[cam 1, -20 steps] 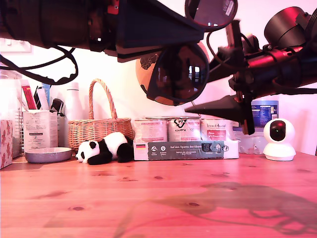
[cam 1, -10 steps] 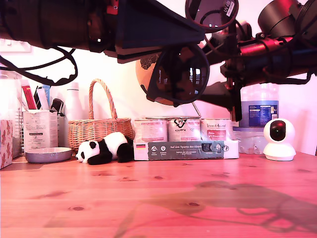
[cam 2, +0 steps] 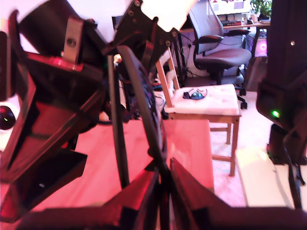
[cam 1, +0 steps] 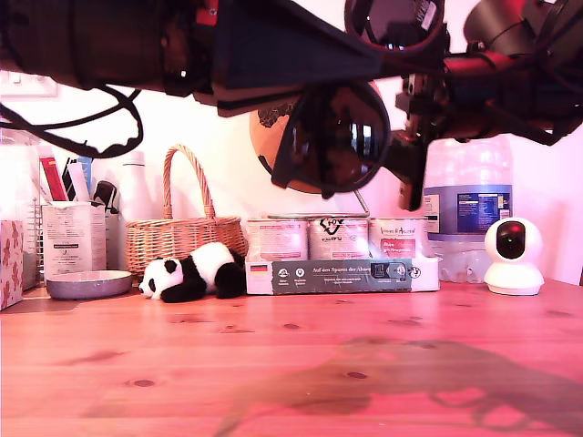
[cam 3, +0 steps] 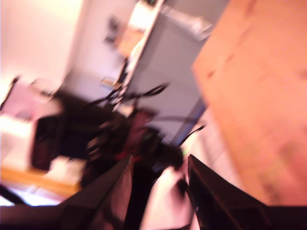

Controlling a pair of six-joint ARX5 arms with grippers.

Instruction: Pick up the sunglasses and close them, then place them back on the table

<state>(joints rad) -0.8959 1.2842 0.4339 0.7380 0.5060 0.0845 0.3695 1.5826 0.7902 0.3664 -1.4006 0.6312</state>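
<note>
So the sunglasses (cam 1: 332, 137) are way up in the air, high above the bench (cam 1: 291, 364), near the top middle of the exterior view. One big dark lens faces the camera; the other lens (cam 1: 393, 23) sits higher, just to the exterior view's right, with a small sticker on it.

My first claw (cam 2: 163, 184) has them. In the first wrist view its two black fingers (cam 2: 139, 201) are squeezed nearly together with the frame edge of the sunglasses (cam 2: 144, 105) pinched between them, and a thin arm of the glasses runs alongside. In the exterior view that's the big dark arm coming in from the exterior view's left.

My second claw (cam 3: 158, 191) is spread apart with nothing between the fingers that I can make out, though that view is pretty blurry. Its arm comes in from the exterior view's right, right up beside the glasses; can't tell if it touches them.

Down below, the front of the bench is bare wood. Along the back edge: a wicker basket (cam 1: 182, 232), a toy panda (cam 1: 193, 273), a tray of cans (cam 1: 339, 255), a water bottle (cam 1: 469, 205) and a small white camera (cam 1: 513, 257).
</note>
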